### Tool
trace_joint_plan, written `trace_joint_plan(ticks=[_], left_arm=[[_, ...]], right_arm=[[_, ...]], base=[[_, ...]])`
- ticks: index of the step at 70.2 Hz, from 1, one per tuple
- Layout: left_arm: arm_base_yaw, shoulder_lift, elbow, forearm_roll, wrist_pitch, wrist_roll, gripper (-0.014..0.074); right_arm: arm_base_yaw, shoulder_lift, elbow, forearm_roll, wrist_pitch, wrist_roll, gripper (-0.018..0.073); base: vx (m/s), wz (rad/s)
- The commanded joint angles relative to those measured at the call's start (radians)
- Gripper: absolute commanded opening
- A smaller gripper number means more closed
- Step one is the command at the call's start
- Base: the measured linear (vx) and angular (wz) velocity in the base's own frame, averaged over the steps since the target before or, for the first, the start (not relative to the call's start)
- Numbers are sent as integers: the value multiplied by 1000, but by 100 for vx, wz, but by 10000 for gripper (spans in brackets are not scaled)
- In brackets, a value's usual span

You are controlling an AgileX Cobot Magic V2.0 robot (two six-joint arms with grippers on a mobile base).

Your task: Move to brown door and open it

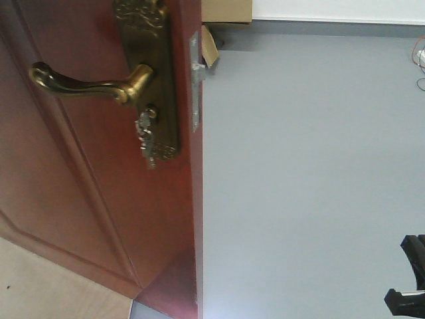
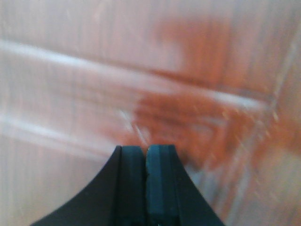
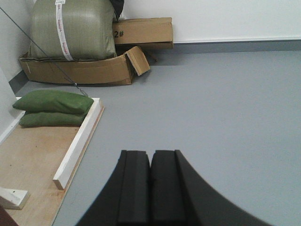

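Fingers (image 2: 146,155) pressed together facing what looks like brown door (image 1: 80,199).

brown door (image 1: 86,199), brass lever handle (image 1: 80,83), keys (image 1: 146,136)

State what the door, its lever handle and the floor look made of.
Brown door: seemingly varnished reddish wood, glossy with moulded panels. Lever handle: probably brass, with a yellow metallic sheen. Floor: smooth, matt grey; possibly vinyl or paint.

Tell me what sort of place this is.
Probably a test or storage room: a brown door on a grey floor, stacked cardboard boxes and green sandbags by the wall.
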Motion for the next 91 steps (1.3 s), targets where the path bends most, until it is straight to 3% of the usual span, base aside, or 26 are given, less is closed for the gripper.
trace_joint_plan(ticks=[1, 91], left_arm=[[-5, -7, -35, -6, -19, 2, 17], [-5, -7, -35, -6, -19, 2, 17]], right_arm=[[-1, -16, 2, -5, -81, -12, 0], [-1, -16, 2, -5, -81, -12, 0]], base=[[22, 0], [17, 1]])
